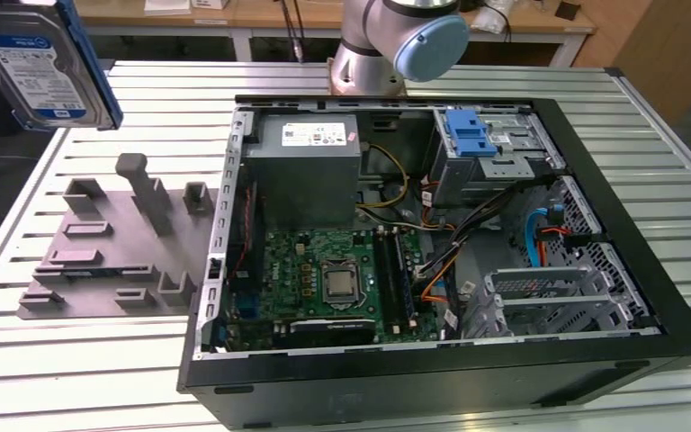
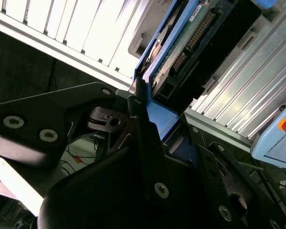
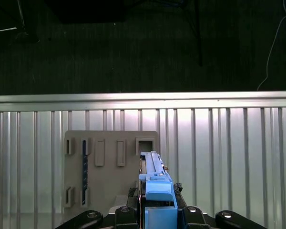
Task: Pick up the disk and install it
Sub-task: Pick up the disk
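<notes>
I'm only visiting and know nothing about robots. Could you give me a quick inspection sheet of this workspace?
Surface: slatted metal table.
Job's things: the disk, in its blue caddy, is held in the air toward the exterior view's left of the open computer case; not yet installed.
Clutter: grey holder plate lies on the table beside the case.
Grippers: the pincer is shut on the disk's caddy, seen in both wrist views.
Cables: bundled wires run inside the case; nothing seen on the table.
Surroundings: wooden workbenches stand behind; the arm's base is at the table's far edge.
</notes>
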Robot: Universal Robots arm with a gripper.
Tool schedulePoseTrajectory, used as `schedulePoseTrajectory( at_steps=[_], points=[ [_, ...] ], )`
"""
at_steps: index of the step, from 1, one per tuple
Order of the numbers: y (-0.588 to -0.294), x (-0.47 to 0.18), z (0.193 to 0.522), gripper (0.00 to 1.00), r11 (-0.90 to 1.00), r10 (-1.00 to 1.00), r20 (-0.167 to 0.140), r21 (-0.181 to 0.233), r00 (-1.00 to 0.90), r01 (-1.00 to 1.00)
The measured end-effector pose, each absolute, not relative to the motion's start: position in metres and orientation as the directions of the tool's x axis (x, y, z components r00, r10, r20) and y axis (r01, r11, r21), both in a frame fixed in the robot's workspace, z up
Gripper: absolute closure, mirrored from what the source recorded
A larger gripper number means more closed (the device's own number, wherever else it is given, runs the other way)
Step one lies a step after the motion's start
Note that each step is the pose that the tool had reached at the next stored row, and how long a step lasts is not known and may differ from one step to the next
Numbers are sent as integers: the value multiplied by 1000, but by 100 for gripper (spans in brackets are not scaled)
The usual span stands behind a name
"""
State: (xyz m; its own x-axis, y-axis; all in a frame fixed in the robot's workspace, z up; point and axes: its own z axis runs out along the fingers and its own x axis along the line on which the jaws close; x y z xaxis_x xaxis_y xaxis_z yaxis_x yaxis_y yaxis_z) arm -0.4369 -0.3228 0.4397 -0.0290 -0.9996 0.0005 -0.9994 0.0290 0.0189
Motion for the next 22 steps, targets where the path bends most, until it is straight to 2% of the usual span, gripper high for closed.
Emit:
schedulePoseTrajectory(
  at_steps=[22],
  points=[
    [-322,-437,459,64,29,-1000,1,19,-29,-999]
  ],
)
